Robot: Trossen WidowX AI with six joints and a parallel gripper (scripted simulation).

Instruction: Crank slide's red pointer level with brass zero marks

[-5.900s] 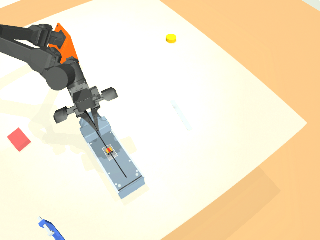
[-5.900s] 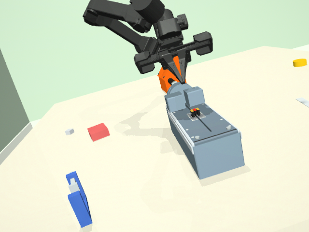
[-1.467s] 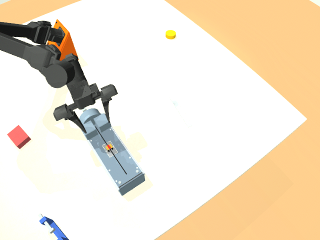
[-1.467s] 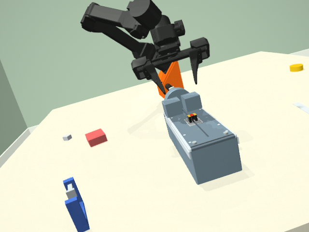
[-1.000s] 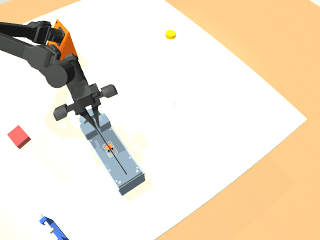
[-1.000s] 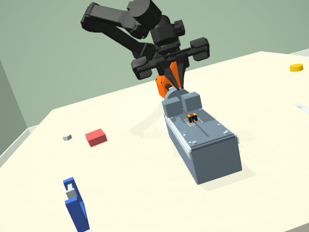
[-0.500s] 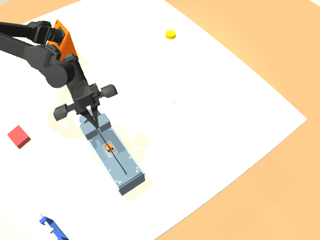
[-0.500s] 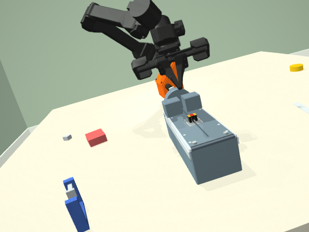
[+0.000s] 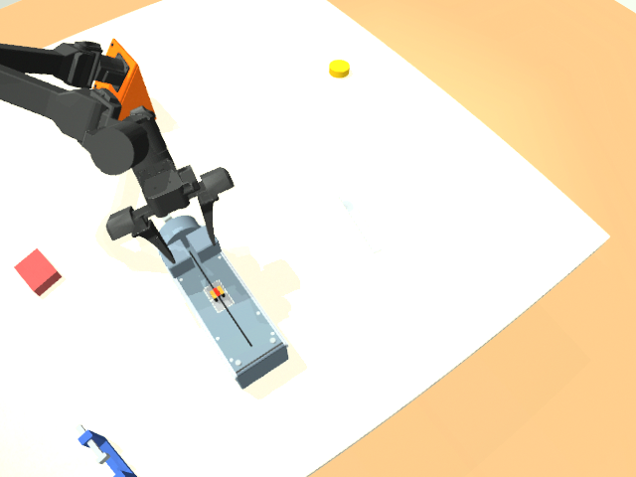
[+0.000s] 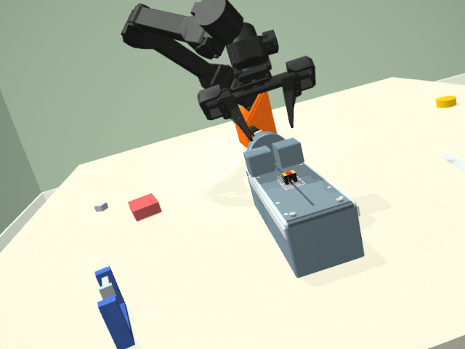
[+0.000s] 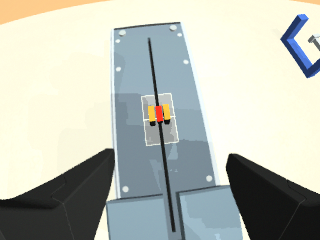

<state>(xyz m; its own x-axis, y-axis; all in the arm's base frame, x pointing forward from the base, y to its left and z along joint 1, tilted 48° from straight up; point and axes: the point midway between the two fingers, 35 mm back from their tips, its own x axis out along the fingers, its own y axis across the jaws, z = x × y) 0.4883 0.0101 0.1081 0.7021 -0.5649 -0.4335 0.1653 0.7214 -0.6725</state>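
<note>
The long grey box-shaped machine runs from the middle of the white mat toward 5 o'clock in the top view, and the black parallel-jaw gripper hangs spread wide over its 11 o'clock end, one finger on each side of the two raised grey blocks. A flat red block lies well apart at 9 o'clock, a blue bracket-shaped piece at 7 o'clock and a yellow disc at 1 o'clock. Open mat stretches from 2 to 4 o'clock.
</note>
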